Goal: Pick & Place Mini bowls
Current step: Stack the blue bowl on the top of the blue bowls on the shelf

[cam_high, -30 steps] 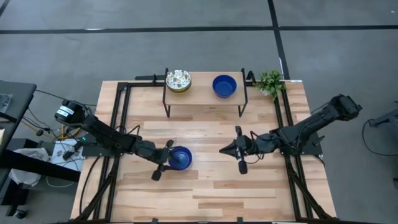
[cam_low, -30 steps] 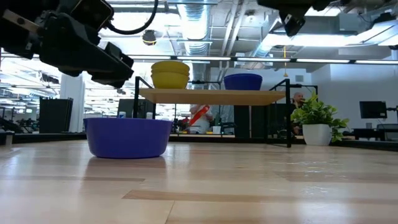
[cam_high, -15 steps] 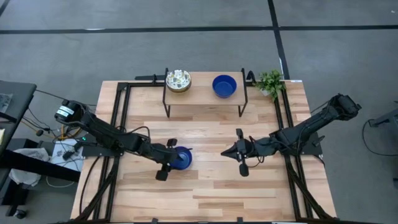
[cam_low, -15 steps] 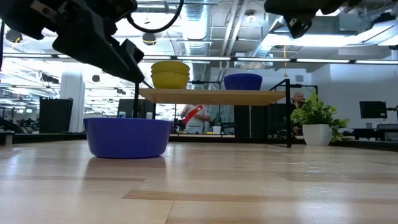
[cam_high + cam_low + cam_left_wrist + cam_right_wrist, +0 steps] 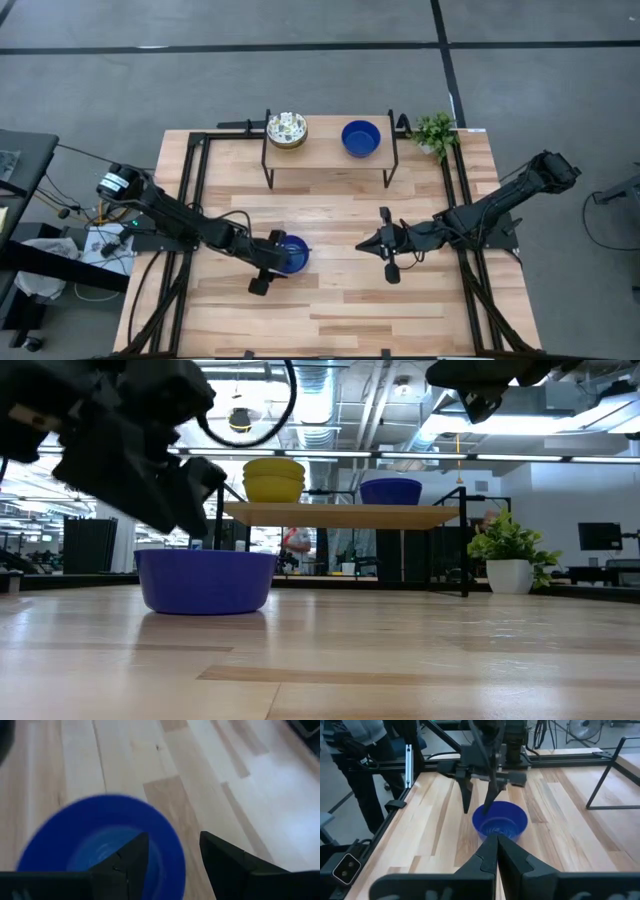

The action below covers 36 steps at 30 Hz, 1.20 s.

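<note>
Left gripper point(image 5: 272, 262), fingers part open, straddles the near rim of the blue bowl point(image 5: 291, 254) resting on the tabletop point(image 5: 340, 300); the left wrist view alone shows one finger point(image 5: 131, 857) inside the rim, one outside. A second earlier it stood higher. Right gripper point(image 5: 382, 243), closed and empty, hovers mid-tabletop. The shelf point(image 5: 325, 150) carries a patterned bowl point(image 5: 287, 130) and another blue bowl point(image 5: 361, 138)

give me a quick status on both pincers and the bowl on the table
Left pincer open, straddling the blue bowl rim. Right pincer shut, waiting mid-table. Nothing in the way.
</note>
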Motion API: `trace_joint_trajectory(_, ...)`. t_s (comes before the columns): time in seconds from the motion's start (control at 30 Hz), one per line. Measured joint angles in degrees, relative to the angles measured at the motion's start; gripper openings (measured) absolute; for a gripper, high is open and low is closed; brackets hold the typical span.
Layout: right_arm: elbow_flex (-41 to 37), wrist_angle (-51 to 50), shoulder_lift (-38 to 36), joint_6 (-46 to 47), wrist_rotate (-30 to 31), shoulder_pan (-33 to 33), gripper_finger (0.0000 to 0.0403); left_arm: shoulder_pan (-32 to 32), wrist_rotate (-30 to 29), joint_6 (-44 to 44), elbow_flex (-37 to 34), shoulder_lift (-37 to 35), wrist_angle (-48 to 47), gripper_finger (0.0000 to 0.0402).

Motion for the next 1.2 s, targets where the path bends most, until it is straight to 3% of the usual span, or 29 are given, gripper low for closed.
trace_joint_trajectory(0.53,0.0,0.0,0.0,0.0,0.0,0.0,0.0001,0.0,-3.1,0.7,0.0,2.7,0.1,0.0175)
trace_joint_trajectory(1.2,0.0,0.0,0.0,-0.1,-0.1,0.0,0.0001,0.0,-3.5,0.3,-1.8,2.7,0.5,0.0131)
